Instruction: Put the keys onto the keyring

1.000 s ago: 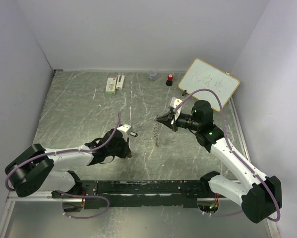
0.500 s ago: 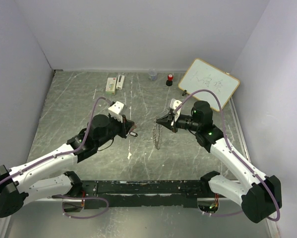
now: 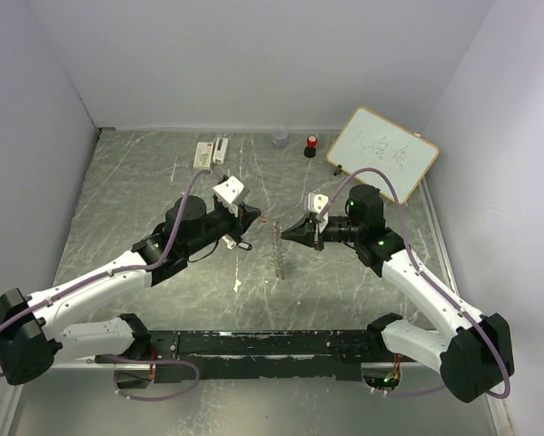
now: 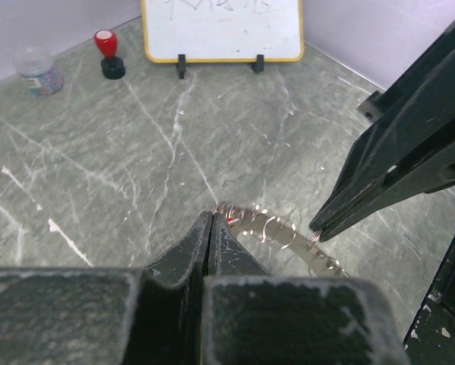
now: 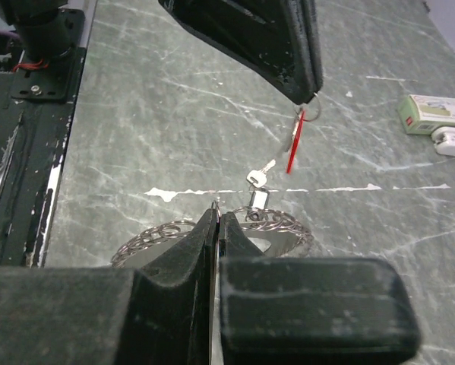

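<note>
The left hand (image 3: pixel 253 216) is pinched closed above the middle of the bench (image 3: pixel 135 200). In the right wrist view its fingertips clamp a small loop, and the red-headed key (image 5: pixel 294 141) dangles from that loop in the air.

The right hand (image 3: pixel 285 234) faces it from the other side. Its fingers are shut on the rim of the keyring (image 3: pixel 277 252), which hangs edge-on below the grip in the top view. In the left wrist view the toothed ring curves between the 2 hands, with the right fingertips nipping its far edge. The red-headed key hangs just beside the ring; whether they touch cannot be told.

The black-headed key (image 3: pixel 242 242) lies flat on the bench, near the ring and below the left hand.

At the far edge of the bench stand a whiteboard (image 3: pixel 383 153), a red-topped stamp (image 3: pixel 311 145), a small clear jar (image 3: pixel 280 137) and a white-and-green box (image 3: pixel 202 155).
</note>
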You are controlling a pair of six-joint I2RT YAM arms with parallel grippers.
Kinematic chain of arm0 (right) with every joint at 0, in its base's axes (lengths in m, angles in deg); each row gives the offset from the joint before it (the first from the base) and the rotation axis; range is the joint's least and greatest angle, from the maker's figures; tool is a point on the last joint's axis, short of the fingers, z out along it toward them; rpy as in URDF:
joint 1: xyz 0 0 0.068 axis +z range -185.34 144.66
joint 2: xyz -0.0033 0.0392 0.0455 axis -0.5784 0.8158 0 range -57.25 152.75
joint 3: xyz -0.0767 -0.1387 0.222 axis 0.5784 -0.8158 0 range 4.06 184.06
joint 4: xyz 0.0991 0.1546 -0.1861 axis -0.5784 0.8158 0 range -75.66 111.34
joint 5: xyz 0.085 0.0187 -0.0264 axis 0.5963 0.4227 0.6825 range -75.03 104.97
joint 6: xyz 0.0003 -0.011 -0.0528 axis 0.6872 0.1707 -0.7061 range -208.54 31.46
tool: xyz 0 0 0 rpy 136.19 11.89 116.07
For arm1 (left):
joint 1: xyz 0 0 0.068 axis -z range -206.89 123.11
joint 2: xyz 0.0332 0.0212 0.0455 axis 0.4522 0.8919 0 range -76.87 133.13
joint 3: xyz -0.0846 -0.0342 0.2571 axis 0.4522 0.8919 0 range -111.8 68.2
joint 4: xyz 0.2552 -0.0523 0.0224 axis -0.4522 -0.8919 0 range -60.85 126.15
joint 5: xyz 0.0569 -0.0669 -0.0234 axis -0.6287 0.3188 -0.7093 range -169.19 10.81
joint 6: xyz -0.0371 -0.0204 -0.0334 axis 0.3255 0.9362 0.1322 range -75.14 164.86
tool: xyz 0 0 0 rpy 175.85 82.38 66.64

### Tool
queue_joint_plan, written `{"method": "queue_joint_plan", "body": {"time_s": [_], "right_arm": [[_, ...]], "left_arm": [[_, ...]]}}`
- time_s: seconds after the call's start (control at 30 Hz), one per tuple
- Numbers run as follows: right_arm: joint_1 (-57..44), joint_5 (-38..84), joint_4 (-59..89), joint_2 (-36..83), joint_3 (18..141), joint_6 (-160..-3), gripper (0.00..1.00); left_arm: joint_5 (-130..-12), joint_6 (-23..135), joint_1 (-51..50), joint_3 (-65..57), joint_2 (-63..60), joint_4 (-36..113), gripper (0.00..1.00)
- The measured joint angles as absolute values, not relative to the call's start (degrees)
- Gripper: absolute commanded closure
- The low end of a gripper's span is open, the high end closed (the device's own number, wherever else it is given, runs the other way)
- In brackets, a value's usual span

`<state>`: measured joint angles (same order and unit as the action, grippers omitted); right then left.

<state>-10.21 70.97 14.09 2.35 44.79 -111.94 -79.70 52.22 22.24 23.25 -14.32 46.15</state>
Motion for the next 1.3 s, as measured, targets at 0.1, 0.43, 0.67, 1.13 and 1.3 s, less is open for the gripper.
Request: {"method": "queue_joint_plan", "body": {"time_s": [0.1,0.43,0.67,1.13,1.3], "right_arm": [[-10.21,72.15,14.94,3.40,44.85,-112.84,1.00],[-10.21,73.16,14.39,3.66,44.87,-113.23,1.00],[-10.21,73.16,14.26,3.66,45.86,-113.71,1.00],[-10.21,73.07,15.24,3.20,47.23,-114.56,1.00],[-10.21,72.66,15.27,1.21,47.23,-114.52,1.00]], "left_arm": [[-76.82,51.50,22.24,22.44,-12.71,47.35,0.93],[-68.71,51.32,22.24,22.07,-9.67,51.09,0.93],[-64.77,50.91,22.24,22.07,-9.12,51.42,0.93],[-62.43,47.52,22.24,22.07,-9.12,50.48,0.93],[-63.26,45.99,22.24,22.00,-9.12,49.26,0.93]]}}
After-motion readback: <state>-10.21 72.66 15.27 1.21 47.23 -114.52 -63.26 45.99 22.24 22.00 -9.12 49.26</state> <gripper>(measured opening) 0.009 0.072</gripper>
